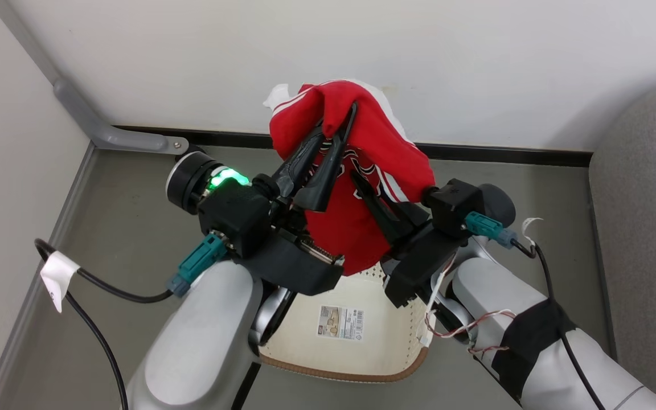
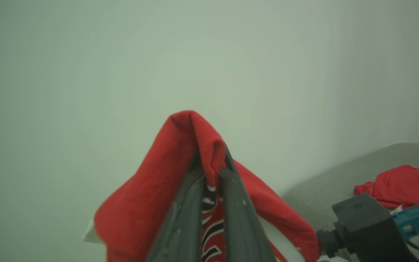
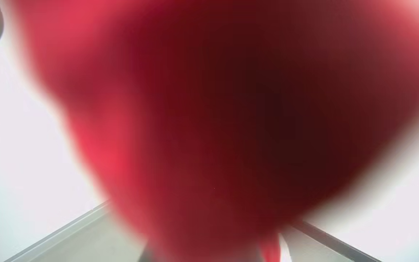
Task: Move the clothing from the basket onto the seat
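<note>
Your forearms are pale grey shells; black wrist housings carry teal connectors with black cables. A green light glows on the left wrist; black tape wraps the right forearm. Your jaws are long, dark.

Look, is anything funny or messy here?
Yes. The red jersey is bunched up and draped over the right pincer, so that wrist's view is a red blur. The left pincer pinches its top, above the basket.
</note>
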### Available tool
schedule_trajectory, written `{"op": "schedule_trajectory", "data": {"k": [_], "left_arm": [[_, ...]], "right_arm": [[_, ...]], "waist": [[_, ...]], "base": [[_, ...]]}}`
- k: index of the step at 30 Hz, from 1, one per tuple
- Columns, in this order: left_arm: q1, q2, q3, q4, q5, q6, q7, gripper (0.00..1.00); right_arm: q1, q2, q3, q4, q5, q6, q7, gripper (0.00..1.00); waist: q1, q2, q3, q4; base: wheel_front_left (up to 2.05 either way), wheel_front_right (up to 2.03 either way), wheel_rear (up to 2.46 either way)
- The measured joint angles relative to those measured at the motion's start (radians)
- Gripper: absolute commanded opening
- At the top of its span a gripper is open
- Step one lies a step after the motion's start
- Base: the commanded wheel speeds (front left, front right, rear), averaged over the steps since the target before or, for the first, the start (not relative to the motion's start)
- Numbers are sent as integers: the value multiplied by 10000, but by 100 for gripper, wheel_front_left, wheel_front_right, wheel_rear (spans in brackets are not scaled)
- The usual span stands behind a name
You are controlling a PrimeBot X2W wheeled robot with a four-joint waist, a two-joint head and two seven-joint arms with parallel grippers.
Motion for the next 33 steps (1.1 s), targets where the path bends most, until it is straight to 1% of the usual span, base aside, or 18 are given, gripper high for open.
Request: {"op": "schedule_trajectory", "data": {"k": [3,4,6,7,8,12,22,29,33], "left_arm": [[14,-2,128,134,-100,88,0,0],[24,-2,205,169,-107,125,0,5],[64,2,332,257,-107,174,-2,46],[81,0,351,320,-107,176,-2,85],[104,-2,364,384,-107,196,-2,100],[218,0,430,723,-107,247,-2,100],[471,102,640,1421,-107,263,-2,100],[890,380,905,1509,-92,337,-2,100],[1144,399,892,1526,-71,337,-2,100]], "right_arm": [[0,0,15,-8,215,0,0,0],[-3,-4,54,-31,268,0,0,0],[-39,2,142,-69,360,0,0,0],[-65,4,148,-69,407,0,0,0],[-89,0,148,-67,449,0,2,0],[-122,0,136,-58,581,0,2,0],[-127,-2,-349,115,663,-10,2,0],[-229,4,-644,174,663,-10,2,0],[-237,-13,-999,259,663,-10,2,0]], "waist": [[0,0,8,-13],[0,0,11,-28],[0,0,16,-84],[0,0,17,-119],[0,0,18,-153],[0,0,8,-275],[0,0,-11,-465],[0,0,-25,-695],[0,0,-57,-897]], "base": [[0,0,0],[0,0,0],[0,0,0],[0,0,0],[0,0,0],[0,0,0],[0,0,0],[0,0,0],[0,0,0]]}}
